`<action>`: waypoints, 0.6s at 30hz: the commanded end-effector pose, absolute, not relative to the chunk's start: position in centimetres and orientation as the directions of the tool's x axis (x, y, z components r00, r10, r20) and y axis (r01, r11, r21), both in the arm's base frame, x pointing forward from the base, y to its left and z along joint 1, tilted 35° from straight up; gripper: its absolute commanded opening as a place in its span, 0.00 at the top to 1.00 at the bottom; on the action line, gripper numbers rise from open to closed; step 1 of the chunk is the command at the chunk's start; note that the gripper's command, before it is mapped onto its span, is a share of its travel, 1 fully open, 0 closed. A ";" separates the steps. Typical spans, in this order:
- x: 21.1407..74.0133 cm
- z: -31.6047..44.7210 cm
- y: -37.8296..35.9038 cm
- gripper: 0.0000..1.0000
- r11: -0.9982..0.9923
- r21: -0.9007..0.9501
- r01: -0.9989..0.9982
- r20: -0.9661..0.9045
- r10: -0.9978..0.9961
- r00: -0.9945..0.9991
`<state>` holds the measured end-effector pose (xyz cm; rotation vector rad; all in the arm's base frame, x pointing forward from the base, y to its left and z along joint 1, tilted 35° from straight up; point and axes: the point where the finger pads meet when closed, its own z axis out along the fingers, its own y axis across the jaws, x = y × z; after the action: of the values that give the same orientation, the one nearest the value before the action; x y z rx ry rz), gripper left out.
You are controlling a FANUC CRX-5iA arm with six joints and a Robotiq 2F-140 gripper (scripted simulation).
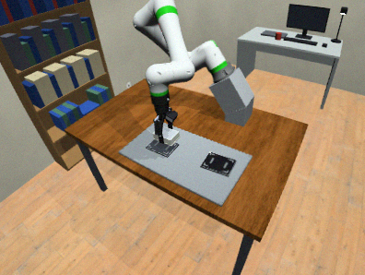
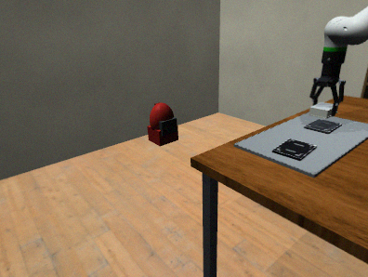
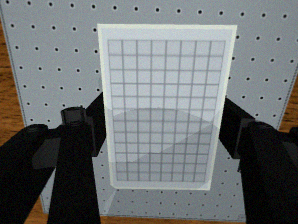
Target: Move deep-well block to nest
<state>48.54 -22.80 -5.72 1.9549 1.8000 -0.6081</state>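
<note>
My gripper [image 1: 164, 130] [image 2: 328, 103] [image 3: 160, 103] is shut on the white 96-well deep-well block [image 1: 170, 136] [image 2: 322, 110] [image 3: 165, 75], one black finger on each long side. It holds the block a little above the grey perforated mat [image 1: 194, 182] [image 2: 260, 141] [image 3: 50, 50], over the far edge of nest N2 [image 1: 158, 149] [image 2: 322, 125]. In the wrist view the block hides that nest. Nest N1 [image 1: 217, 163] [image 2: 294, 149] is a black frame on the mat with nothing in it. I cannot tell which corner of the block is cut off.
The arm's grey base block [image 1: 232, 99] stands on the wooden table [image 1: 272, 152] behind the mat. A bookshelf [image 1: 55, 69] stands at the left and a desk [image 1: 290, 46] at the back right. A red object [image 2: 162, 123] sits on the floor.
</note>
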 end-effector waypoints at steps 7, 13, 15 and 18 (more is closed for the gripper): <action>48.7 -4.0 -25.2 0.90 -0.079 0.009 0.997 -0.573 0.817 0.070; 48.7 -3.3 -26.2 0.90 -0.079 0.009 0.997 -0.573 0.817 0.070; 48.7 -3.2 -26.2 0.90 -0.079 0.009 0.997 -0.573 0.817 0.070; 48.7 -3.3 -26.2 0.90 -0.079 0.009 0.997 -0.573 0.817 0.070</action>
<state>48.65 -26.25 -3.31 1.9546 1.8004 -0.6078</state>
